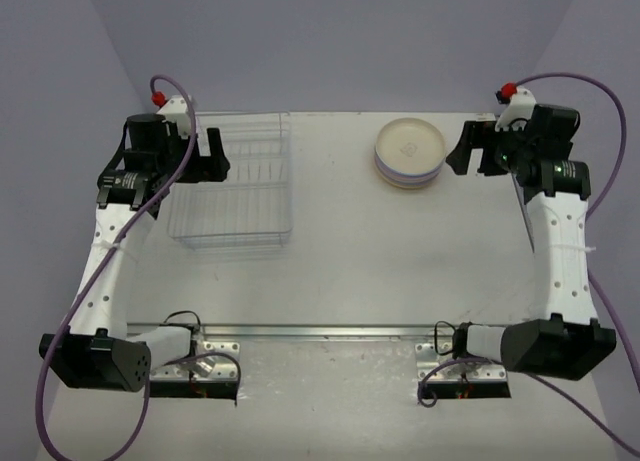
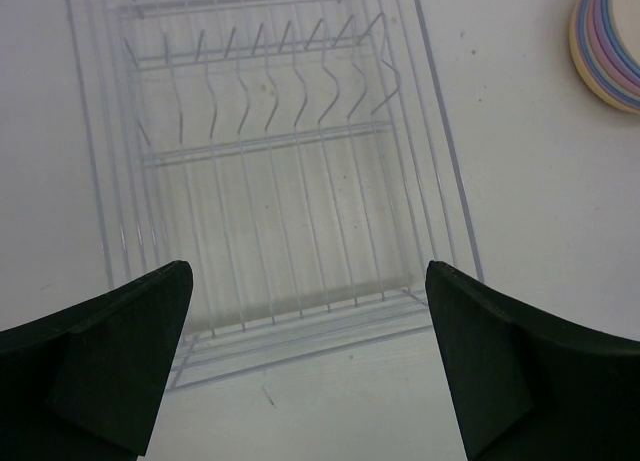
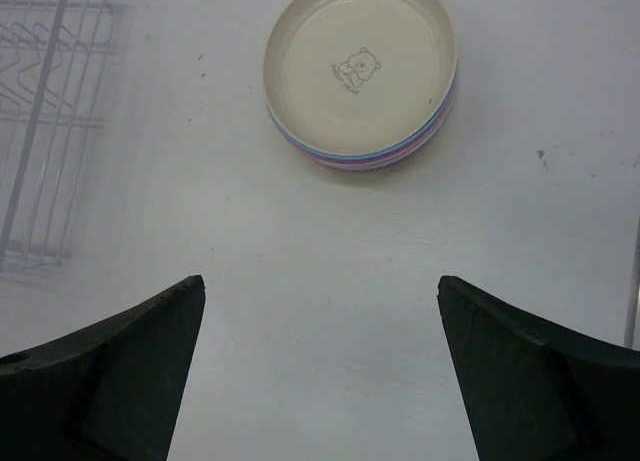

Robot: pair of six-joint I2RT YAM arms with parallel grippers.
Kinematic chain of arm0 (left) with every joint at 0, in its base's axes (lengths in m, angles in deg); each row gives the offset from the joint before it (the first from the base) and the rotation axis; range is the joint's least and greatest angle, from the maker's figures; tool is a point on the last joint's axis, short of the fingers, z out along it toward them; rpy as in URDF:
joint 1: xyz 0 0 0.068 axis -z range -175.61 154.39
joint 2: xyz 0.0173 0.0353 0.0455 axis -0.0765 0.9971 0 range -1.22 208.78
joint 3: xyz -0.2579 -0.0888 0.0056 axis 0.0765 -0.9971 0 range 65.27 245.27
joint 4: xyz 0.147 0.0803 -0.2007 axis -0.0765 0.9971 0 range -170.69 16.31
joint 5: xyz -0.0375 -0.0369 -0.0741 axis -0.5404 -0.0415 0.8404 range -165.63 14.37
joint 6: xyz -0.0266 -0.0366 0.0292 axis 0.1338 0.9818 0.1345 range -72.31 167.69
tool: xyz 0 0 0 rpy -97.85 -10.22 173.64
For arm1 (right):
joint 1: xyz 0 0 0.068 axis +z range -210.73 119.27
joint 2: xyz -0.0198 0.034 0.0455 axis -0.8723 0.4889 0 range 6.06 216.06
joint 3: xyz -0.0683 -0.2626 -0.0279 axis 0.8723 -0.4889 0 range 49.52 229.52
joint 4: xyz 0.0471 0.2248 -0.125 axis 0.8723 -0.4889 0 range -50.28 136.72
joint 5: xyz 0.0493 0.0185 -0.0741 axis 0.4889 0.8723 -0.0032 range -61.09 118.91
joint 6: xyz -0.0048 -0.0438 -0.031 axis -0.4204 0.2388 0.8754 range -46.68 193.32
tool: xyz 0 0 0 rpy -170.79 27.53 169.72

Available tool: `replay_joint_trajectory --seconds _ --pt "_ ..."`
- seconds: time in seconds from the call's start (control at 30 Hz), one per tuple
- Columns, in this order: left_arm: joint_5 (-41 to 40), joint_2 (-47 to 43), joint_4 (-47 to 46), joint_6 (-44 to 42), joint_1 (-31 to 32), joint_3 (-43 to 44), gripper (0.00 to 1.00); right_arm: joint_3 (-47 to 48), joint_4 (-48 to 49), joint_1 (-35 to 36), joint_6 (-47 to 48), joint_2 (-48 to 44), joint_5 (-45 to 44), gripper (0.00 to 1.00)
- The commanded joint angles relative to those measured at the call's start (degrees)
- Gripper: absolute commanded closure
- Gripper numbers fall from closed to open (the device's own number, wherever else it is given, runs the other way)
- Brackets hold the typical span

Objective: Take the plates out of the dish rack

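Note:
The plates [image 1: 409, 152] lie in one stack on the table at the back right, a cream one with a small bear print on top [image 3: 358, 69]; pastel rims show at its edge [image 2: 608, 43]. The wire dish rack [image 1: 238, 186] stands at the left with no plate in its slots [image 2: 265, 171]. My left gripper [image 1: 210, 154] hovers at the rack's left side, open, with nothing between its fingers [image 2: 306, 281]. My right gripper [image 1: 468, 149] is open just right of the stack, apart from it [image 3: 320, 286].
The rack sits straight on the table. A metal rail [image 1: 330, 331] runs along the near edge between the arm bases. Purple walls close off the back and sides.

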Motion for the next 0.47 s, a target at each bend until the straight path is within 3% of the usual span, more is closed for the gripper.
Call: replay_joint_trajectory --seconds 0.0,0.17,0.43 --pt "-3.7 -4.1 -5.6 -0.4 -1.2 -4.6 0.00 -11.4 2.1 0.1 3.0 -10.1 -3.3 0.01" --pt "-1.3 -4.1 -7.3 -0.5 -1.9 -6.6 0.00 -17.5 3.6 0.1 2.5 -16.1 -4.7 0.01" --pt "-0.7 -5.3 -7.6 -0.5 -1.9 -6.5 0.00 -19.6 5.8 0.1 1.0 -18.5 -5.6 0.01"
